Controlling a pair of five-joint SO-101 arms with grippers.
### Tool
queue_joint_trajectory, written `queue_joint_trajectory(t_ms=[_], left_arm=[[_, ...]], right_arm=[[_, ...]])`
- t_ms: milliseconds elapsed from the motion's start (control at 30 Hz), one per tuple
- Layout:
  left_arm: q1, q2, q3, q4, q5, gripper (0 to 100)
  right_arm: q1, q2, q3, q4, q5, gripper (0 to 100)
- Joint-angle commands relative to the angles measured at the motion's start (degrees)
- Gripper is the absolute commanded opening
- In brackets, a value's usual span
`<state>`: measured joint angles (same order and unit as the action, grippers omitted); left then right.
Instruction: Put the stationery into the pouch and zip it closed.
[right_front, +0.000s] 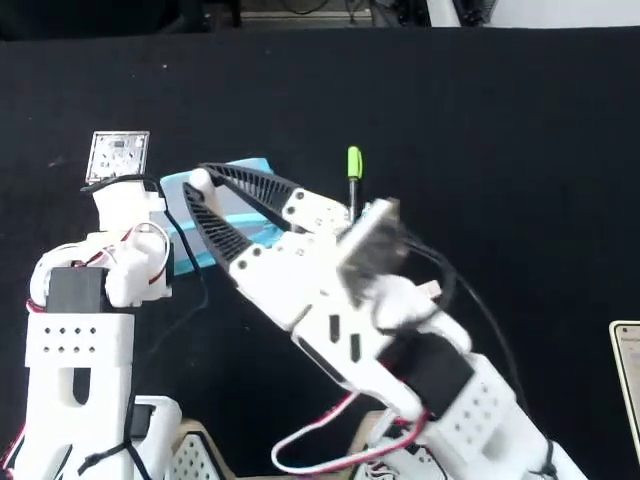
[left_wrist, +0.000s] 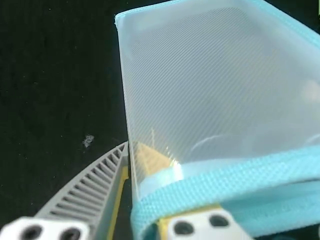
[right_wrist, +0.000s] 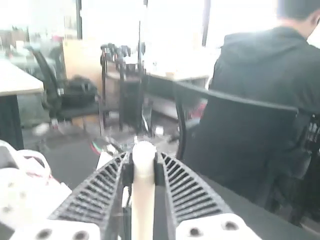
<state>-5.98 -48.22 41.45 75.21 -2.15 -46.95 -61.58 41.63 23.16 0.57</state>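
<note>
A light-blue translucent pouch (right_front: 245, 205) lies on the black table, half hidden under the arms. My left gripper (right_front: 168, 205) is at the pouch's left end. In the left wrist view the left gripper (left_wrist: 131, 150) is shut on the teal-trimmed edge of the pouch (left_wrist: 210, 90). My right gripper (right_front: 197, 187) reaches over the pouch from the right, tilted upward, and is shut on a white stick (right_front: 200, 180). In the right wrist view that white stick (right_wrist: 143, 185) stands between the ribbed fingers (right_wrist: 100, 192). A green-capped pen (right_front: 354, 172) lies just right of the pouch.
The white printed square at the back left is the left arm's wrist camera board. A pale flat object (right_front: 628, 350) shows at the right edge. Black table (right_front: 500, 130) stretches to the right and back.
</note>
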Motion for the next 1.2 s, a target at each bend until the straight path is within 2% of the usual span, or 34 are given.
queue_joint_trajectory(t_ms=[0, 233, 433, 500, 900, 1000, 1167], left_arm=[[0.2, 0.4, 2.2, 0.4, 0.4, 3], [0.2, 0.4, 2.2, 0.4, 0.4, 3], [0.2, 0.4, 2.2, 0.4, 0.4, 3], [0.2, 0.4, 2.2, 0.4, 0.4, 3], [0.2, 0.4, 2.2, 0.4, 0.4, 3], [0.2, 0.4, 2.2, 0.4, 0.4, 3], [0.2, 0.4, 2.2, 0.4, 0.4, 3]], right_arm=[[-0.2, -5.0, -0.4, -2.2, -2.9, 1.1], [-0.1, -6.5, 3.3, -3.0, -2.7, 1.1], [4.7, -6.5, 10.5, -18.1, -2.7, 1.1], [6.0, -6.5, 12.3, -20.0, -2.7, 1.1], [7.3, -6.9, 22.4, -19.6, -2.8, 1.1], [7.3, -7.0, 22.5, -16.7, -2.8, 1.1], [4.5, -7.1, 22.5, -15.2, -2.7, 1.1]])
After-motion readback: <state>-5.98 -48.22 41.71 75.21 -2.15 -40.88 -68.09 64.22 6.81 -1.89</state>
